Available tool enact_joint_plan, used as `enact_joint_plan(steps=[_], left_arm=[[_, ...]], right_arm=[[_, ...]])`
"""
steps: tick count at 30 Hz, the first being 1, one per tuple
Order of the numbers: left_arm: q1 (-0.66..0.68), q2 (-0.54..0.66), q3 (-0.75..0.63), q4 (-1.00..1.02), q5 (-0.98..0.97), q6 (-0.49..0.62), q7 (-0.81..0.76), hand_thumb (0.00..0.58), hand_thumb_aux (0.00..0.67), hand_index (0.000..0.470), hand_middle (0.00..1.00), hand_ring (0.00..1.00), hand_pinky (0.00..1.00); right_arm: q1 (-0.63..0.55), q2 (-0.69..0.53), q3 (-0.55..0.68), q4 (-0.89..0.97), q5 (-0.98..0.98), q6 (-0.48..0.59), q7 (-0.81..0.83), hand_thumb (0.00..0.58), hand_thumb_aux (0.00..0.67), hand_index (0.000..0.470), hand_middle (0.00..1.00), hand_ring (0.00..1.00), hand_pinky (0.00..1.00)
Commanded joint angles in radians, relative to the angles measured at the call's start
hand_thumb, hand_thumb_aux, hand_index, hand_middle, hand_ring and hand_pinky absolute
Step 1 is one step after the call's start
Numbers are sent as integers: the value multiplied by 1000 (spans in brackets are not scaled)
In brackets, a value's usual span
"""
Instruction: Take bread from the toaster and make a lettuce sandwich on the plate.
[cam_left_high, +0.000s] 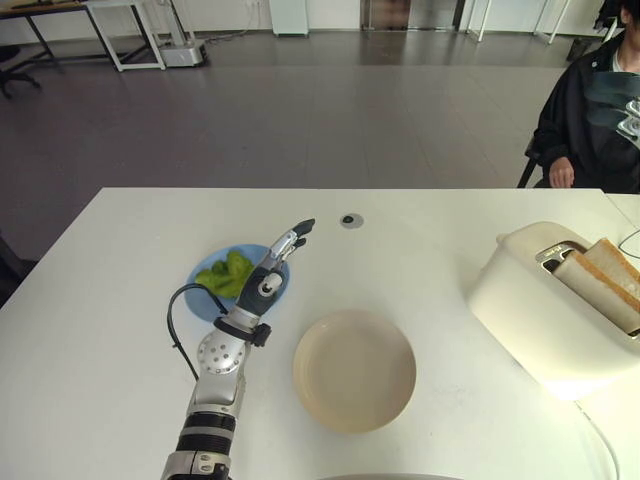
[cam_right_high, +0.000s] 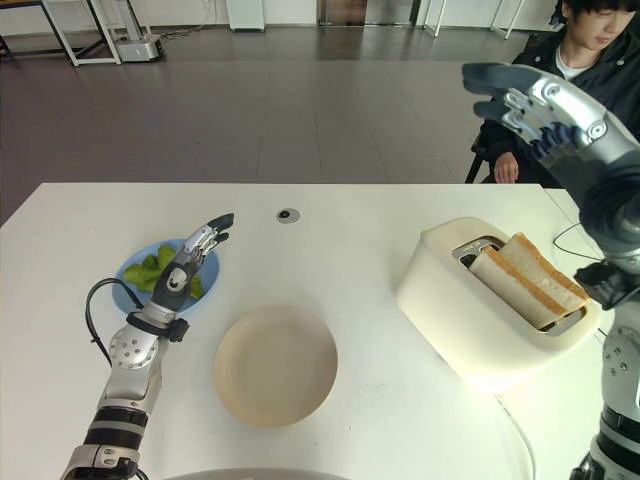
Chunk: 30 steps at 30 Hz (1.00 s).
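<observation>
Left hand (cam_right_high: 190, 262) fingers straight, empty, beside lettuce (cam_right_high: 148, 268), plate's (cam_right_high: 275, 365) 10 o'clock; right hand (cam_right_high: 530, 100) fingers loosely spread, empty, above toaster (cam_right_high: 450, 300), 3 o'clock.

A wide, smooth grey floor (cam_left_high: 300, 110) shines softly. In front stands a big flat white table (cam_left_high: 110, 290) with a small round grey cap (cam_left_high: 351, 220) set in it. Far back on the left stands a white metal-legged table (cam_left_high: 125, 35).
</observation>
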Motion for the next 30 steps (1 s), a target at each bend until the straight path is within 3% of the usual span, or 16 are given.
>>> enact_joint_plan(steps=[1, 4, 11, 12, 13, 15, 18, 24, 26, 27, 30], left_arm=[[-24, 18, -9, 37, 9, -17, -9, 0, 0, 0, 0, 0, 0], [-50, 24, -17, 71, 15, -35, -15, 0, 0, 0, 0, 0, 0], [-65, 34, -19, 100, -4, -57, -23, 0, 0, 0, 0, 0, 0], [-63, 36, -18, 101, -5, -59, -23, 0, 0, 0, 0, 0, 0], [-59, 37, -16, 101, -4, -61, -21, 0, 0, 0, 0, 0, 0], [-54, 39, -15, 99, -2, -61, -17, 0, 0, 0, 0, 0, 0], [-58, 40, -15, 102, -3, -58, -15, 0, 0, 0, 0, 0, 0], [-58, 44, -11, 104, -3, -58, -11, 0, 0, 0, 0, 0, 0], [-54, 46, -10, 100, 0, -58, -9, 0, 0, 0, 0, 0, 0], [-52, 47, -10, 98, 1, -58, -7, 0, 0, 0, 0, 0, 0], [-49, 51, -9, 98, 4, -60, -4, 0, 0, 0, 0, 0, 0]], right_arm=[[86, -80, -64, 176, -313, -153, 15, 0, 0, 0, 0, 0, 0], [138, -135, -88, 344, -499, -233, -17, 0, 0, 0, 0, 0, 0], [158, -181, 8, 590, -703, -255, -127, 0, 0, 0, 0, 0, 0], [160, -184, 16, 599, -703, -257, -129, 45, 26, 18, 0, 0, 0], [160, -186, 27, 597, -697, -260, -128, 337, 236, 166, 0, 0, 0], [161, -185, 47, 576, -672, -272, -115, 470, 378, 265, 0, 0, 0], [167, -181, 58, 550, -647, -278, -110, 512, 441, 310, 0, 0, 0], [148, -188, 85, 561, -660, -260, -135, 517, 449, 315, 0, 0, 0], [140, -189, 89, 557, -654, -260, -143, 543, 502, 352, 0, 0, 0], [133, -188, 89, 550, -647, -258, -148, 580, 670, 470, 0, 0, 0], [119, -181, 88, 533, -624, -242, -156, 580, 670, 470, 0, 0, 0]])
